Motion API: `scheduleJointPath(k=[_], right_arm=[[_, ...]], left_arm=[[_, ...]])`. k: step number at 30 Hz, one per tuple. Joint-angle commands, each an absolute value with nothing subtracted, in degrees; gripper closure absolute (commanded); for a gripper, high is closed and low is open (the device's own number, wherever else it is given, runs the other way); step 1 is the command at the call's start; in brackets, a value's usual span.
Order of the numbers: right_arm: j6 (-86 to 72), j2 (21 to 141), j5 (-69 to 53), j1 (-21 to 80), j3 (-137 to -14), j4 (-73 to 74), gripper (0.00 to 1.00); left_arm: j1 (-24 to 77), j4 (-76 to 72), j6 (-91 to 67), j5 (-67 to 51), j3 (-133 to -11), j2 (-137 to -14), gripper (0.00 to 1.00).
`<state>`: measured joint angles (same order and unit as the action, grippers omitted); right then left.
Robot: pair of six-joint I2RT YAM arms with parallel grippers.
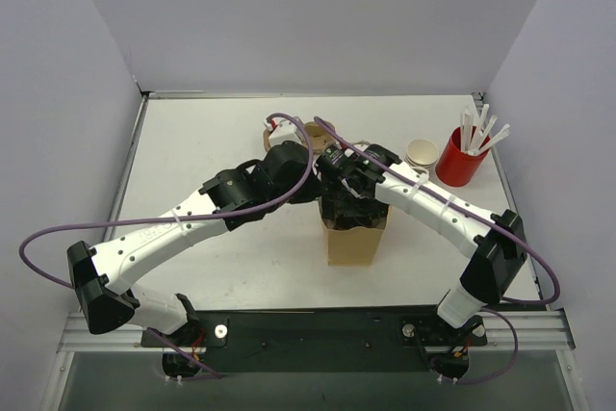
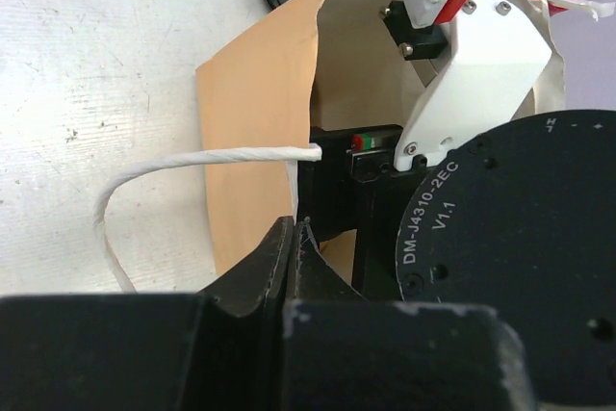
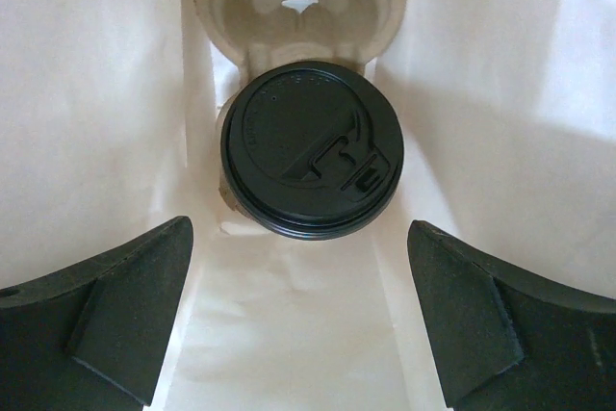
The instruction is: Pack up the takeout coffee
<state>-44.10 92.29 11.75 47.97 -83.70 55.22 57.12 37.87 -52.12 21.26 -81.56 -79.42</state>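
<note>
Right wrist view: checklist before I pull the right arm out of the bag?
1. The takeout coffee, lid on, sits in the pulp carrier at the bottom of the paper bag: ok.
2. The right gripper is open, fingers apart from the cup: ok.
3. The left gripper pinches the bag's wall, mouth held open: ok.
4. Bag upright in the top view: ok.
5. Cup level in its carrier: cannot tell, only the lid shows.

Bright even overhead light, soft shadows, blurred near fingers [image 3: 125,310]
</note>
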Motion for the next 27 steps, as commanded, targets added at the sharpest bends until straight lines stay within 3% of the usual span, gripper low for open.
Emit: scheduleJointPath(k=[1,27], right_arm=[[-43.8,91.4,12.6,48.9,-85.9,57.3,0.12],[-43.4,89.8,14.2,48.7,-89.7,60.8,0.12]], left_arm=[[57.1,37.3,-51.8,22.0,-81.5,-79.5,1.00],[57.0,38.1,-51.7,22.1,-81.8,-80.0,1.00]])
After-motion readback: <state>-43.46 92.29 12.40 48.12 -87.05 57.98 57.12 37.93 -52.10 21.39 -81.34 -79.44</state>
